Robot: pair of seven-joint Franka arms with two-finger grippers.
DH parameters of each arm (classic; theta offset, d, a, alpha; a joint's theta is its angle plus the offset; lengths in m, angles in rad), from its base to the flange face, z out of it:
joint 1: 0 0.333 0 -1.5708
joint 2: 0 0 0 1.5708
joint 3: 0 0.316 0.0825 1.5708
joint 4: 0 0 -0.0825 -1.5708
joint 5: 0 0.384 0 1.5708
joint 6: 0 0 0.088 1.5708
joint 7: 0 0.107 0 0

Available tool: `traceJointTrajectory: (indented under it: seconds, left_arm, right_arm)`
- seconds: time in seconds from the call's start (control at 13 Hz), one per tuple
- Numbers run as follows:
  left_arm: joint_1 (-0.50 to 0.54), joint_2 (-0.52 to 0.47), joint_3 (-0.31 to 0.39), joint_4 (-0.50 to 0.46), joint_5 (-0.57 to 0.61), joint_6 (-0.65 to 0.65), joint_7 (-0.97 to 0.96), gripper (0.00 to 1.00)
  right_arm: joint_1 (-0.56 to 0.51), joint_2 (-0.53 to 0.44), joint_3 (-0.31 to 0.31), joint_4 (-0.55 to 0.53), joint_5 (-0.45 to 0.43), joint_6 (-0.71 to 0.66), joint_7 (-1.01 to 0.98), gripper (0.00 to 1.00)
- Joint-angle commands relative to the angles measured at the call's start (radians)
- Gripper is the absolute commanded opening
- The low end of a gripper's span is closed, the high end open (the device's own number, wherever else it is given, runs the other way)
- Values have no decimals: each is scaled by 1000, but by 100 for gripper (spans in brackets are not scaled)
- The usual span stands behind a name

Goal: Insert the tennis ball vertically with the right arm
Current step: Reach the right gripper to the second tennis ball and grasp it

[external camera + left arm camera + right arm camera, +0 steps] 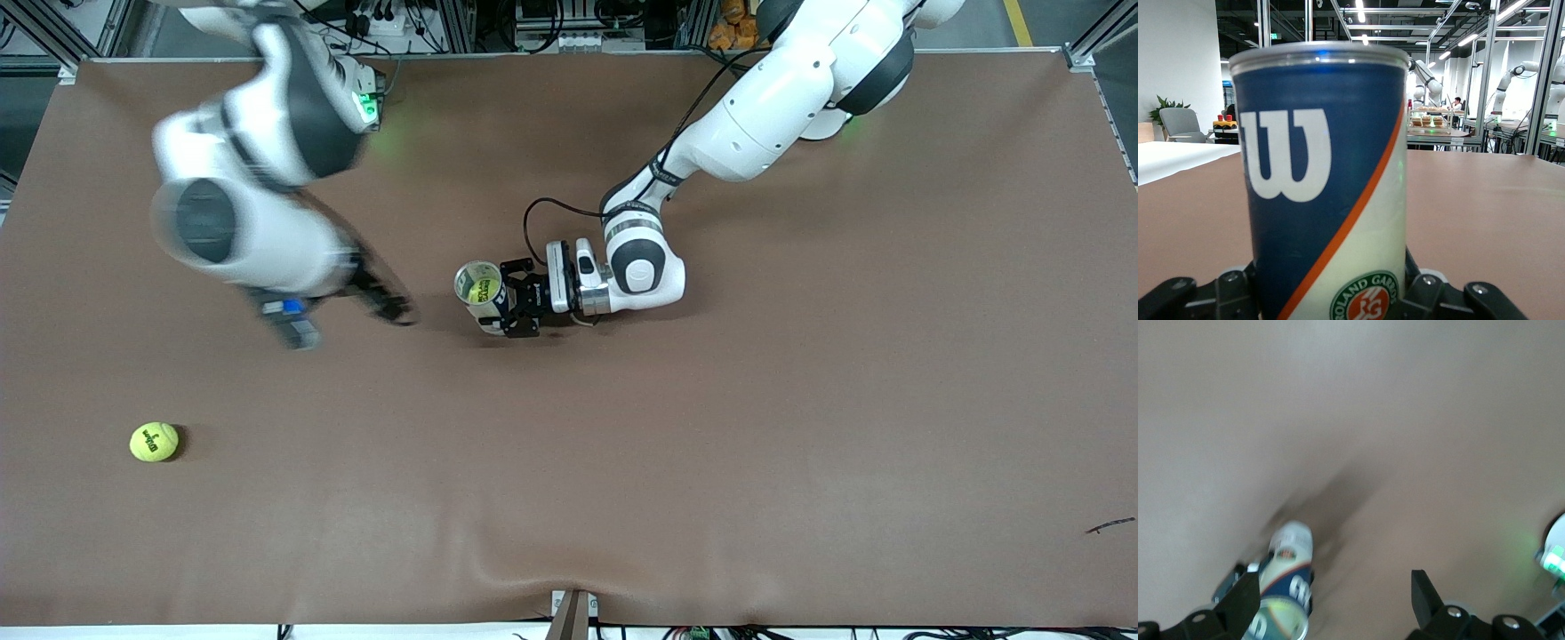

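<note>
A blue and white tennis ball can stands upright mid-table, and my left gripper is shut on its side. In the left wrist view the can fills the frame between the fingers. Through its open top I see a yellow-green ball inside. A second tennis ball lies on the table toward the right arm's end, nearer the front camera. My right gripper, with its small blue piece, is open and empty over the table beside the can. In the right wrist view the right gripper looks down on the can.
A brown cover spans the whole table. A small dark scrap lies near the front edge at the left arm's end. A bracket sits at the middle of the front edge.
</note>
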Motion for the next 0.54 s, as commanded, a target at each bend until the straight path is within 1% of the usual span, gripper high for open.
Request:
traceJointTrajectory:
  seconds: [0.0,0.08,0.15,0.23,0.38,0.46]
  left_arm:
    - [12,26,-11,5,-31,-12,189,73]
    - [12,24,-11,4,-33,-12,194,73]
    - [11,24,-11,4,-33,-12,194,74]
    - [12,24,-11,4,-36,-12,195,76]
    - [11,26,-11,4,-36,-12,197,75]
    - [12,26,-11,4,-36,-12,197,75]
  right_arm:
    - [-219,-5,20,13,-43,-25,-262,100]
    - [-279,6,20,14,-92,-19,-376,100]
    - [-316,40,20,14,-156,-4,-489,100]
    - [-345,73,20,23,-197,30,-554,100]
    - [-384,135,20,31,-221,138,-640,100]
    - [-416,182,20,34,-227,212,-717,100]
